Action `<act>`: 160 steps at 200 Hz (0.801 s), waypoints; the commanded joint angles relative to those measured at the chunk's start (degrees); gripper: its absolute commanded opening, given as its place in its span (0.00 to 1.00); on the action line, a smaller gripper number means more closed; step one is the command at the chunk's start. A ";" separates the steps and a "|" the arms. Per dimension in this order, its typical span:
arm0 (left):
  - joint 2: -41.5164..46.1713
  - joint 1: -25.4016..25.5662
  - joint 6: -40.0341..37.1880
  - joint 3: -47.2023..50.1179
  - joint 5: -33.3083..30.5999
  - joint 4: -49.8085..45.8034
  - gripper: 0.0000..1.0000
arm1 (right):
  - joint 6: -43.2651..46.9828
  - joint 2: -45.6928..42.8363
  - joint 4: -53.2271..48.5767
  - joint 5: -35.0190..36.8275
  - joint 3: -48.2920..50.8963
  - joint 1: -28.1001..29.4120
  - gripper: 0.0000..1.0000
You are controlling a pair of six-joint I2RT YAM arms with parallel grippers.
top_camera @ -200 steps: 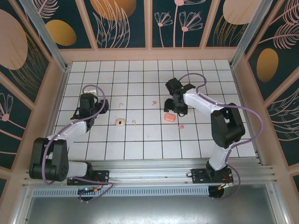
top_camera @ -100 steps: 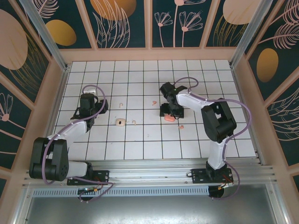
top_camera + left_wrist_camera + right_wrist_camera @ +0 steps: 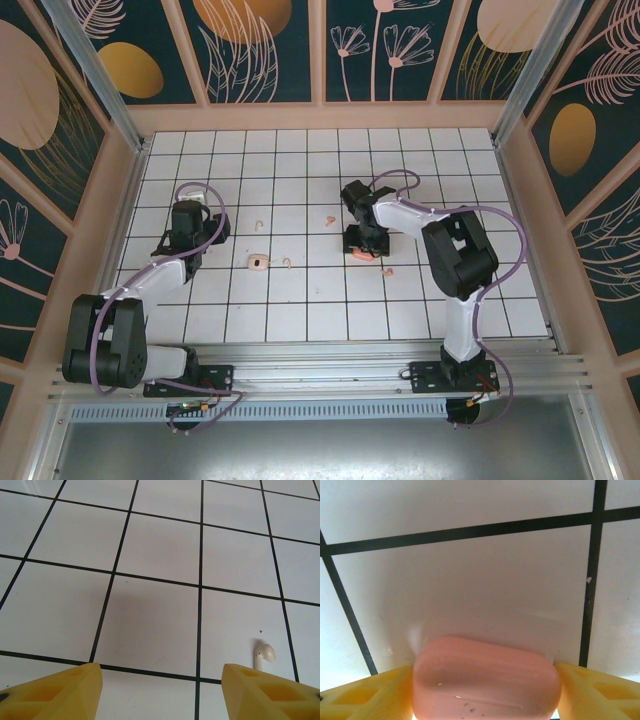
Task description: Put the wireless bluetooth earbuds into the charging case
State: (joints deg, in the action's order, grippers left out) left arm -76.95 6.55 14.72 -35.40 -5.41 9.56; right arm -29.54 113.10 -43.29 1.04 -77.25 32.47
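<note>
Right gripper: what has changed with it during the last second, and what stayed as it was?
The right gripper moved left and nearer, down over the pink case; its fingers now flank it on the table. The left gripper, open, the beige case and the earbuds stayed put.

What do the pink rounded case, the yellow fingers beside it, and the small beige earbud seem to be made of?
The salmon-pink rounded case: probably smooth plastic, semi-gloss, judging by the soft highlights on its top.
The yellow fingers: matte plastic, perhaps printed; they have faceted hollows and no shine.
The pale beige stemmed earbud: likely glossy hard plastic, from its small bright glint.
</note>
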 commanded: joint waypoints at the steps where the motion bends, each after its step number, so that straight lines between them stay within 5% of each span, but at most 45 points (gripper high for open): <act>1: 0.13 0.31 0.66 -0.97 -0.40 -0.95 0.64 | -0.89 0.66 1.33 0.08 -0.87 0.17 0.70; 79: 2.90 0.31 0.27 0.87 5.15 1.82 0.58 | -1.14 -2.70 7.88 -5.69 3.40 -0.71 0.63; 123: 9.40 2.48 -1.40 7.39 19.57 16.96 0.54 | -5.59 -14.88 24.94 -12.72 11.10 -0.75 0.61; 160: 12.60 6.76 -4.77 11.57 28.82 29.56 0.54 | -14.28 -24.31 50.37 -21.71 22.15 -0.80 0.60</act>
State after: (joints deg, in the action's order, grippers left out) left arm -65.98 10.76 13.17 -25.63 13.93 26.50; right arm -36.40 94.41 -14.04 -13.17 -60.18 31.59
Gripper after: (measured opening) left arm 0.543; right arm 0.606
